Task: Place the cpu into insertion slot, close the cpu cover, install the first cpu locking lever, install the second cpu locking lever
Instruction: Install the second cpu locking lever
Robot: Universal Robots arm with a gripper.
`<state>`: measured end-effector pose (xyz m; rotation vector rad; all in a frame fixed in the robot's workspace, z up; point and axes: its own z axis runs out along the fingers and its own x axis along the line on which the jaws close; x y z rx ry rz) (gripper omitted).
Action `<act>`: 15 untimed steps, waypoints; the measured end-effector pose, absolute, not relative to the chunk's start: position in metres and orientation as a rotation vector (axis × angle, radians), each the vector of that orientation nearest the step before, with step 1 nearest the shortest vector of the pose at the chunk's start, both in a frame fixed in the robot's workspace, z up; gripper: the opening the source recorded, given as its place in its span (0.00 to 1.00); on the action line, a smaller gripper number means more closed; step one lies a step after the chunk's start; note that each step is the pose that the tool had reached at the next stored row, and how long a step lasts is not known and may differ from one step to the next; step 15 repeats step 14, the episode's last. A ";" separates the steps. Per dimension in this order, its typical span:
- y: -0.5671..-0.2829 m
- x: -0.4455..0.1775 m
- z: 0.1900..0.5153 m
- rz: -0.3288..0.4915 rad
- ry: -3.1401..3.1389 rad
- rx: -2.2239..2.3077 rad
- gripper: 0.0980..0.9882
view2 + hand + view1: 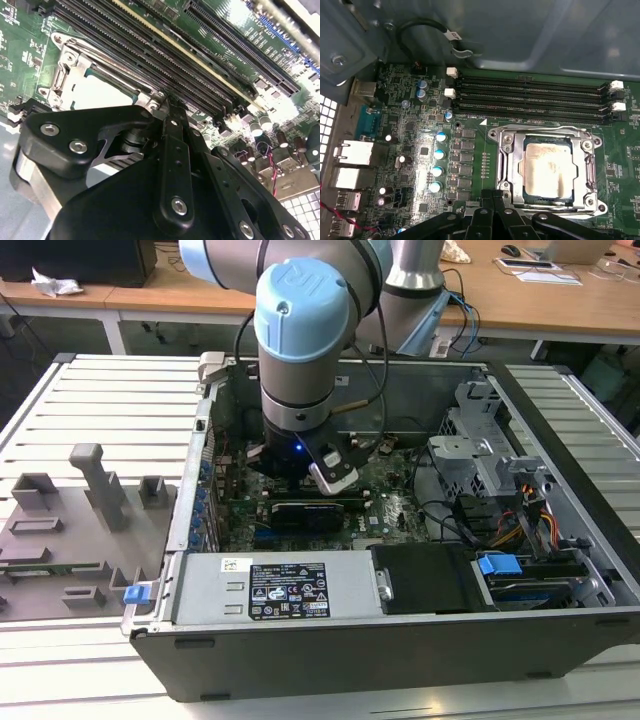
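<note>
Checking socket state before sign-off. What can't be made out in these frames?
- Exterior view: the insertion slot is hidden behind the arm's wrist.
- First wrist view: the near edge of the cpu cover, around the cpu, is in view above the black pincer linkage, but lever latching can't be judged.
- Second wrist view: the linkage hides much of the socket.

wooden desks [150, 295] behind a slatted white table [110, 400].

The silver-topped cpu [548, 171] lies flat in the insertion slot [507, 165], lower right of the first wrist view, with the cpu cover [584, 172] framing it.
</note>
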<state>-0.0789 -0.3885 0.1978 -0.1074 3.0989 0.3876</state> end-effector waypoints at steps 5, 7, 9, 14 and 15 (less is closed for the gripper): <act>-0.388 -0.079 0.205 0.392 3.098 -0.107 0.01; -0.388 -0.079 0.209 0.392 3.098 -0.107 0.01; -0.388 -0.079 0.212 0.391 3.098 -0.107 0.01; -0.388 -0.079 0.217 0.392 3.098 -0.107 0.01; -0.388 -0.079 0.217 0.392 3.098 -0.107 0.01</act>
